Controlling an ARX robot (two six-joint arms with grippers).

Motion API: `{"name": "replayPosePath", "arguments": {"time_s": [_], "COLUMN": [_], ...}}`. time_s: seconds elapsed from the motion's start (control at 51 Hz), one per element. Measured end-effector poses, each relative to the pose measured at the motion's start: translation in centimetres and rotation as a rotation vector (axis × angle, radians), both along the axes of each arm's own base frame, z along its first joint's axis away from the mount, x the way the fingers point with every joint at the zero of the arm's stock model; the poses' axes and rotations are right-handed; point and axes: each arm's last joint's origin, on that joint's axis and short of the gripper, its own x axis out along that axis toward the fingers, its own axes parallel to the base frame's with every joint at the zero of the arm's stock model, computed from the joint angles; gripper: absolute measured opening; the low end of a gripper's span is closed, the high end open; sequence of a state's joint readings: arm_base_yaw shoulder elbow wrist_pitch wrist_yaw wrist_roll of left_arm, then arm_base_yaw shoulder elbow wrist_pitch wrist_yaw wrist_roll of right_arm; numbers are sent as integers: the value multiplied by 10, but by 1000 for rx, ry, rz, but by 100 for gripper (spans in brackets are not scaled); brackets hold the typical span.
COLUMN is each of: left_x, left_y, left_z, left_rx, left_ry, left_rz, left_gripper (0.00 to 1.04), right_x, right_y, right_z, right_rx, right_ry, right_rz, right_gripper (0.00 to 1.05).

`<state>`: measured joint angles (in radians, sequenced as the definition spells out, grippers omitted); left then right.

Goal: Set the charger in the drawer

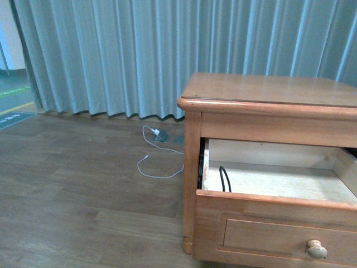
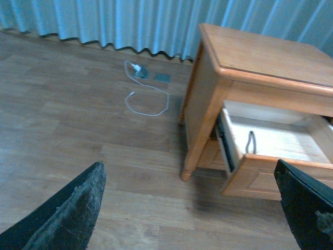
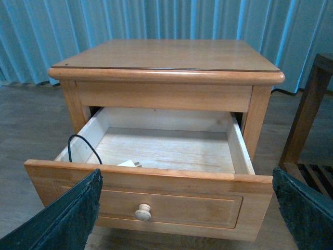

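The charger [image 3: 127, 163] lies inside the drawer [image 3: 156, 179], in a front corner. Only a small white part of it shows above the drawer's front edge. Its black cable [image 3: 83, 146] rises in a loop against the side wall next to it. Seen from the right claw [image 3: 186, 174], this corner is just beyond one of its fingers, behind the front board.

The right claw is spread wide and holds nothing. It stays in front of the drawer front, and the round knob [image 3: 143, 211] shows between its two fingers. The drawer stands well out of the nightstand [image 3: 166, 54]. Most of its pale bottom is open, and there is free room above it up to the nightstand's upper rail. Beyond the other finger, a dark wooden frame [image 3: 307, 114] stands near the nightstand's side.

The left claw [image 2: 188, 172] is also spread wide and holds nothing. It is well apart from the drawer, over the floor [image 2: 78, 120]. Far beyond it, a thin white cable [image 2: 148, 101] lies on the floor near the curtain [image 2: 104, 21].
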<state>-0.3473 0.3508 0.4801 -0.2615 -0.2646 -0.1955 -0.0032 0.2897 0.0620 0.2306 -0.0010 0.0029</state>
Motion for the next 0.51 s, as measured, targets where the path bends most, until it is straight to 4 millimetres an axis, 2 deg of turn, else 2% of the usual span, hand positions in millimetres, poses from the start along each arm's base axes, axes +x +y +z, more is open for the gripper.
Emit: {"name": "replayPosePath", "arguments": {"time_s": [0.235, 0.353, 0.51], "left_x": [-1, -1, -1], "left_y": [3, 7, 14], "left_z": [-6, -18, -46], "left_rx": [-19, 65, 130], "left_ry": [10, -124, -125], "left_rz": [29, 59, 60], "left_gripper": [99, 79, 47], "right_x": [0, 0, 0], "right_y": [0, 0, 0], "right_z": [0, 0, 0], "right_rx": [0, 0, 0], "right_ry": [0, 0, 0], "right_rz": [0, 0, 0], "right_gripper": [97, 97, 97]}}
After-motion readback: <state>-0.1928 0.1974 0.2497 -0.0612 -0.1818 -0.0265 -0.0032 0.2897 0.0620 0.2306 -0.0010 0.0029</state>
